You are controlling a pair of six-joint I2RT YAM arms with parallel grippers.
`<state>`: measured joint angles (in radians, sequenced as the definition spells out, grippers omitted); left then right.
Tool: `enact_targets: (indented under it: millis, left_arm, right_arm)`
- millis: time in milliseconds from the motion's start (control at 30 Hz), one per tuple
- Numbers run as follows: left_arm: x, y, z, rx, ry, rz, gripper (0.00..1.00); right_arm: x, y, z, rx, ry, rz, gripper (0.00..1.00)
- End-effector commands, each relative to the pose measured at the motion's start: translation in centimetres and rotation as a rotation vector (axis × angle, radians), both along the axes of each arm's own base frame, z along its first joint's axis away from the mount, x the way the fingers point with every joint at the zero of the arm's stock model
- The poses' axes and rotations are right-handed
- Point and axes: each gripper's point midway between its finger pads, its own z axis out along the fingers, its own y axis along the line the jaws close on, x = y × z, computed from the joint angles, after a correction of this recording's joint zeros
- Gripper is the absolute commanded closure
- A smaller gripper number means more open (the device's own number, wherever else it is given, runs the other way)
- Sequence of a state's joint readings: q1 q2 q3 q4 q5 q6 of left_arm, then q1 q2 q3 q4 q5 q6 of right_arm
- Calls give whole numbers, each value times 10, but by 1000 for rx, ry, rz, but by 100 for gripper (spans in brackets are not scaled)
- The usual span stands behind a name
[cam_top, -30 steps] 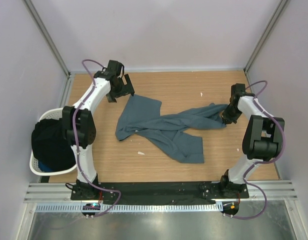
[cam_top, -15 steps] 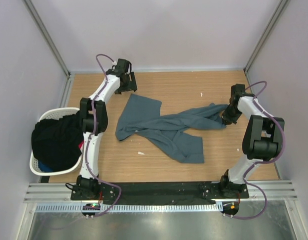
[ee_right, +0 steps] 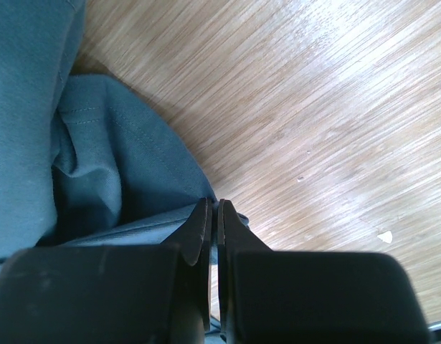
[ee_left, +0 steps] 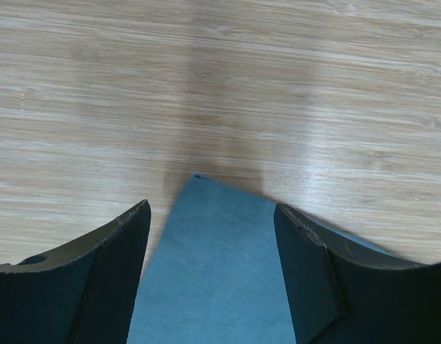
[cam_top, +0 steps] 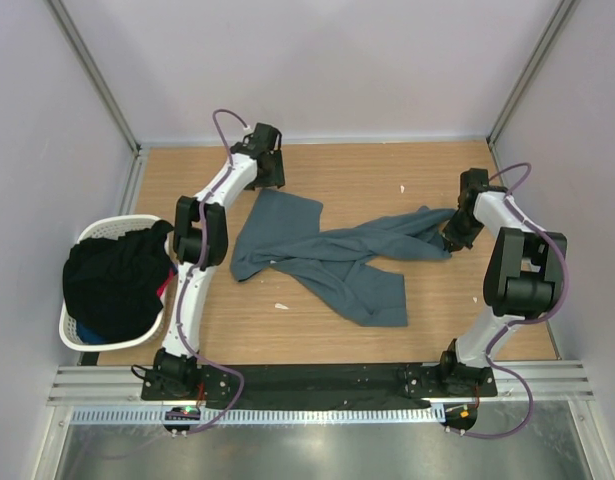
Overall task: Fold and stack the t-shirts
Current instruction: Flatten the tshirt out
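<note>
A slate blue-grey t-shirt (cam_top: 332,255) lies twisted and crumpled across the middle of the wooden table. My left gripper (cam_top: 268,176) hovers at the shirt's far left corner. In the left wrist view the gripper (ee_left: 211,208) is open, with a hemmed corner of the shirt (ee_left: 213,272) lying flat between its fingers. My right gripper (cam_top: 453,231) is at the shirt's right end. In the right wrist view the gripper (ee_right: 213,206) is shut on a fold of the shirt (ee_right: 98,150), holding it low over the table.
A white plastic laundry basket (cam_top: 71,332) stands off the table's left edge, filled with dark clothes (cam_top: 112,285). Small white scraps lie on the wood (cam_top: 403,187) (cam_top: 281,306). Grey walls and metal posts close in the far and side edges.
My left arm has swung right along the far edge, and its gripper now sits over the shirt's far left corner. The right arm and the shirt have not moved.
</note>
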<state>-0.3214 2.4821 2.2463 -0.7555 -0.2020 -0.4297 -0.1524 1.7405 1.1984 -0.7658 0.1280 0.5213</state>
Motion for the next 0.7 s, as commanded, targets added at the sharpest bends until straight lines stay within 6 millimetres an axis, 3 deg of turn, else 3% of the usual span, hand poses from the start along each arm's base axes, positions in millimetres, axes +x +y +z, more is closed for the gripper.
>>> enact_targets:
  millis: [0, 200, 400, 600, 667]
  left_arm:
    - [12, 3, 6, 1, -31, 14, 30]
    - [15, 1, -3, -1, -29, 29, 30]
    - [11, -3, -12, 3, -11, 32, 39]
    - [10, 0, -17, 20, -4, 54, 68]
    - [11, 3, -13, 32, -15, 64, 92]
  right_arm:
    - [9, -5, 8, -23, -10, 13, 99]
    - [11, -7, 11, -33, -1, 35, 99]
    - [12, -8, 10, -34, 5, 45, 99]
    - [14, -10, 11, -46, 14, 54, 99]
    - [15, -9, 14, -41, 10, 60, 99]
